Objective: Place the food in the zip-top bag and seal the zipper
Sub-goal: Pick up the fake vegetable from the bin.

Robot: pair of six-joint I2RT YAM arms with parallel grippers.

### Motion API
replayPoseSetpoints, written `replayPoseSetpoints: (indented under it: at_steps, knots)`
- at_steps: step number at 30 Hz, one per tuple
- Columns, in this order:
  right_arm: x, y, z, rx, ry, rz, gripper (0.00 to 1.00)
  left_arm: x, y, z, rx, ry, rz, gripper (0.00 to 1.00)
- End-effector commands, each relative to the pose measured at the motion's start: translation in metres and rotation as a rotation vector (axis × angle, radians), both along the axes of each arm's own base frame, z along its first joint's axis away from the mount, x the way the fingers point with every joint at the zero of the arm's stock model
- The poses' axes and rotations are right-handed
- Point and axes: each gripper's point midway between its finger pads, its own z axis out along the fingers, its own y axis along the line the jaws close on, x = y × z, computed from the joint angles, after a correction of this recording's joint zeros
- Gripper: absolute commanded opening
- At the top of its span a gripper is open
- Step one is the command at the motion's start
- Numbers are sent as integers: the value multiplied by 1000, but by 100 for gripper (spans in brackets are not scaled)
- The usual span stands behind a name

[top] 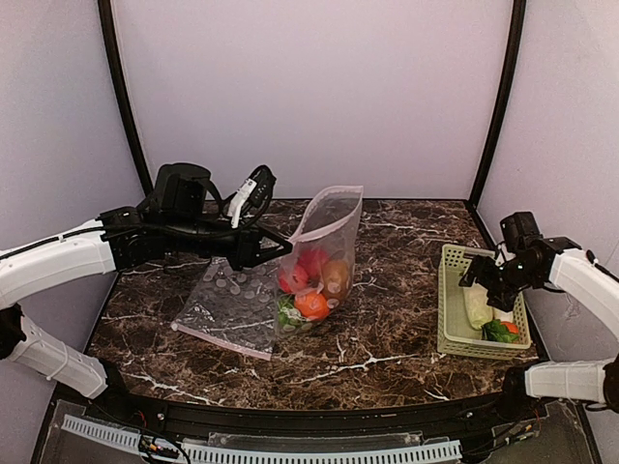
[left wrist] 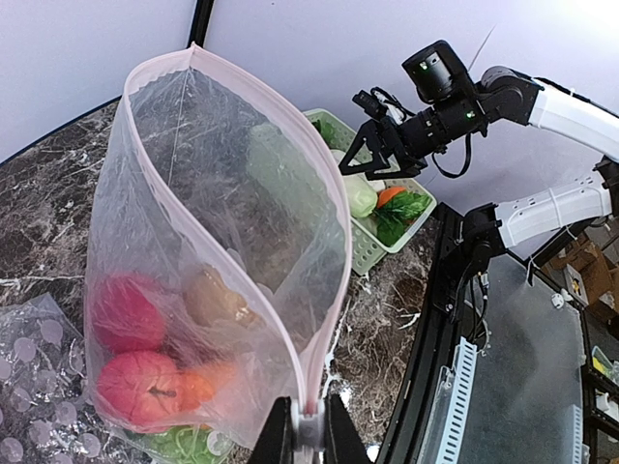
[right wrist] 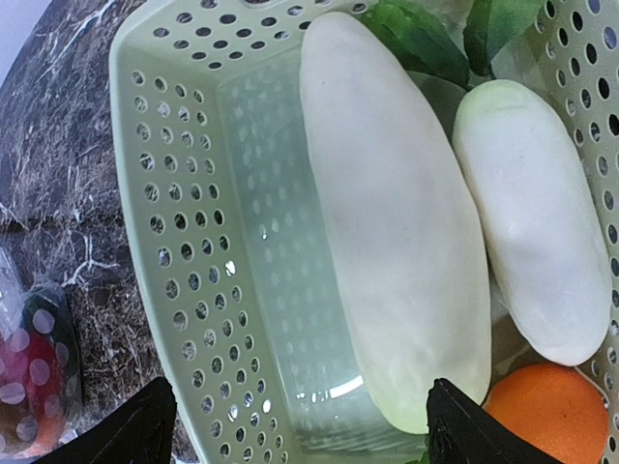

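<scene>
Holding the zip-top bag (top: 329,242) upright at centre, left gripper (left wrist: 308,425) clamped on its zipper (left wrist: 342,217), I've tomatoes (left wrist: 135,387) inside; right gripper (right wrist: 300,420) hovers jaws apart over radishes (right wrist: 387,222) in the right basket (right wrist: 174,193); sealing remains.

Bag (top: 334,220) left of basket (top: 449,302); radishes (right wrist: 397,242) in basket.

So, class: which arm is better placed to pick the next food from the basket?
Right. The right gripper, open, hovers over the basket above a white radish. The left gripper is shut on the zip-top bag, holding it upright.
</scene>
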Motion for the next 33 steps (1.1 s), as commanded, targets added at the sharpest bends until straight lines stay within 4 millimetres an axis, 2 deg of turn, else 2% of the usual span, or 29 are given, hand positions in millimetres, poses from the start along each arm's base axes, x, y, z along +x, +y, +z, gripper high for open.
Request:
replayPoseSetpoints:
  at_steps: [1, 5, 7, 12, 19, 24, 26, 33]
  knots:
    - [12, -14, -7, -17, -35, -46, 87, -7, 2, 10, -11, -4, -20, 1]
    - [15, -27, -15, -36, -25, -71, 87, -7, 1, 13, -11, -12, -27, 1]
    - [18, -39, -16, -55, -22, -101, 86, -7, 0, 13, -12, -14, -33, 1]
    - [30, -50, -20, -103, -3, -83, 87, -6, -1, 14, -13, -20, -37, 1]
    - [42, -38, -22, -93, -1, 35, 82, -4, -4, 14, -15, -20, -42, 1]
    - [35, -23, -37, -76, 47, 99, 79, -3, -7, 17, -36, -16, -48, 1]
    - [31, -10, -44, -76, 69, 145, 79, -4, -8, 21, -49, -13, -54, 1]
    - [31, -22, -59, -142, 137, 103, 80, -4, -6, 25, -54, -11, -51, 1]
